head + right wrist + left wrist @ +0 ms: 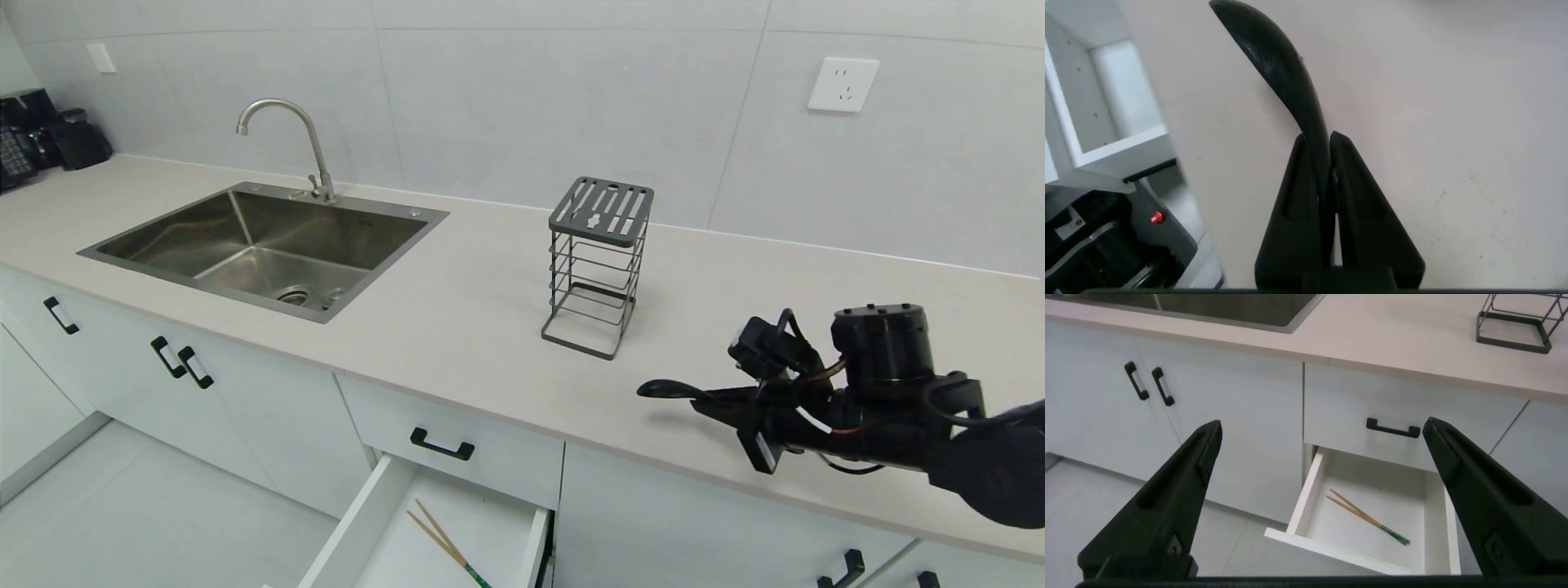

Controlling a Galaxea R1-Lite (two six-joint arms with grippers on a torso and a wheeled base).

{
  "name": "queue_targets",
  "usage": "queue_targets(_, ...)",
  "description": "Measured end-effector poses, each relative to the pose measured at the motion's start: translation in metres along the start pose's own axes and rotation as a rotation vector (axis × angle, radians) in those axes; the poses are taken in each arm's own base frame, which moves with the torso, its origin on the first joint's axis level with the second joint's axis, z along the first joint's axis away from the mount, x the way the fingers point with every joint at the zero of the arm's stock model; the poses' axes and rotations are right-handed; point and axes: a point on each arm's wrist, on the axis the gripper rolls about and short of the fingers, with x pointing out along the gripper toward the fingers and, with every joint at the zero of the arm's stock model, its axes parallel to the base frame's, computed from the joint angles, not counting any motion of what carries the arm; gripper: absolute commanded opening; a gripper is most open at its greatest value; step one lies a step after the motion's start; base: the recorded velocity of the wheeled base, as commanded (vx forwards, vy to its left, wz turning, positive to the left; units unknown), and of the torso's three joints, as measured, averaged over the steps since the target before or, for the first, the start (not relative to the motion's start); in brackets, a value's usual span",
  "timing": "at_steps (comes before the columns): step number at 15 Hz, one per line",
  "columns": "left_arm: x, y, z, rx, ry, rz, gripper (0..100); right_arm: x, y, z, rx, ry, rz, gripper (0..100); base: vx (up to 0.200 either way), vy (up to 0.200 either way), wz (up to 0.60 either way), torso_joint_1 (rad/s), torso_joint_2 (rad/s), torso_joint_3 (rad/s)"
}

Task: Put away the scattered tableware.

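Observation:
My right gripper [722, 400] is shut on the handle of a black spoon [665, 389], which sticks out level over the countertop [457, 327] near its front edge. Its fingers [1360, 188] pinch the spoon [1270, 57] by the handle, bowl end pointing away. Below the counter a white drawer [347, 523] stands pulled out, with a pair of chopsticks [445, 539] lying inside. My left gripper [1321, 429] hangs open in front of the cabinets, facing that drawer [1302, 498] and the chopsticks [1368, 516], with nothing between its fingers.
A dark wire rack [598, 269] stands on the counter behind the spoon. The steel sink [261, 245] with its faucet [302, 139] lies at the left. Closed cabinet doors and drawers with black handles [442, 445] line the front.

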Motion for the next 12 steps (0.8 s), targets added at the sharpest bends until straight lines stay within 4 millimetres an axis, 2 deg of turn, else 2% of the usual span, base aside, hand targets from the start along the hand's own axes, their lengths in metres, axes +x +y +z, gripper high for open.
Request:
queue_targets(7, 0.0, 0.0, 0.0, 0.0, 0.0, 0.0, 100, -0.054, 0.05, 0.025, -0.089, -0.135, 0.043, 0, 0.0, 0.0, 0.0, 0.0, 0.0, 0.0)
queue_targets(10, 0.0, 0.0, 0.0, 0.0, 0.0, 0.0, 100, -0.064, 0.062, 0.043, -0.121, -0.224, 0.075, 0, 0.0, 0.0, 0.0, 0.0, 0.0, 0.0)
queue_targets(12, 0.0, 0.0, 0.0, 0.0, 0.0, 0.0, 100, -0.066, 0.07, 0.052, -0.074, -0.26, 0.102, 0, 0.0, 0.0, 0.0, 0.0, 0.0, 0.0)
